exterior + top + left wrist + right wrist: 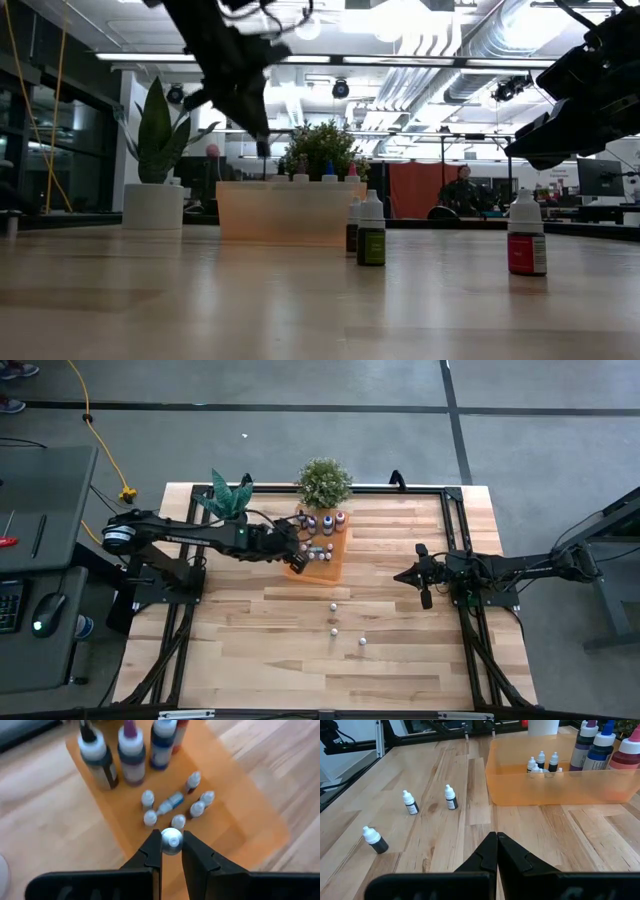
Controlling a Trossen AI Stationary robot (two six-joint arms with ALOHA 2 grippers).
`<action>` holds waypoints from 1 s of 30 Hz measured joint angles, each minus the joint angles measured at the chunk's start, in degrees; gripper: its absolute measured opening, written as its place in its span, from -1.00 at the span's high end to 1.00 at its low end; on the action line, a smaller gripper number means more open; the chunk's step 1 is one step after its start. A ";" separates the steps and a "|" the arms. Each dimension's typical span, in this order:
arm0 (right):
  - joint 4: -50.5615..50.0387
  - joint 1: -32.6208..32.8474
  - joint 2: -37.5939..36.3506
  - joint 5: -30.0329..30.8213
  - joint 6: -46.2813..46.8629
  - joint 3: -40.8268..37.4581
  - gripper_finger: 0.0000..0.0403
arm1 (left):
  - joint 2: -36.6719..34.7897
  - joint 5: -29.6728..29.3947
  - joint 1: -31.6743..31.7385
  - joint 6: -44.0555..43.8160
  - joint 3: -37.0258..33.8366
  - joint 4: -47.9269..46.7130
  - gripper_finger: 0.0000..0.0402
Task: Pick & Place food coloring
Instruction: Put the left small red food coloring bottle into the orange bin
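Three small food coloring bottles with white caps stand loose on the wooden table (333, 607), (333, 628), (362, 642); the right wrist view shows them too (410, 802). Several more lie or stand in the orange tray (336, 566), clustered near its middle (172, 805). My left gripper (172, 839) hangs over the tray's near part (297, 556), shut on one small bottle (172, 843). My right gripper (496, 839) is shut and holds nothing; it waits above the table on the tray's right (405, 575). My left gripper pinches one small food coloring bottle between its two fingers, which come from above and point down. The white cap (173, 840) shows between the fingertips; the body below is hidden by them. The bottle is lifted clear, above the tray floor (235, 825).
Larger dropper bottles stand at the tray's far end (132, 755), (325, 520). Two potted plants sit at the table's far edge (323, 482), (228, 498). Black frame rails run along the left and right sides (465, 620). Bare wood lies around the loose bottles (371, 232).
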 joint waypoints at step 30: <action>-0.15 0.00 0.02 -0.02 0.00 0.00 1.00 | 13.94 2.76 2.24 -0.77 -0.59 7.94 0.82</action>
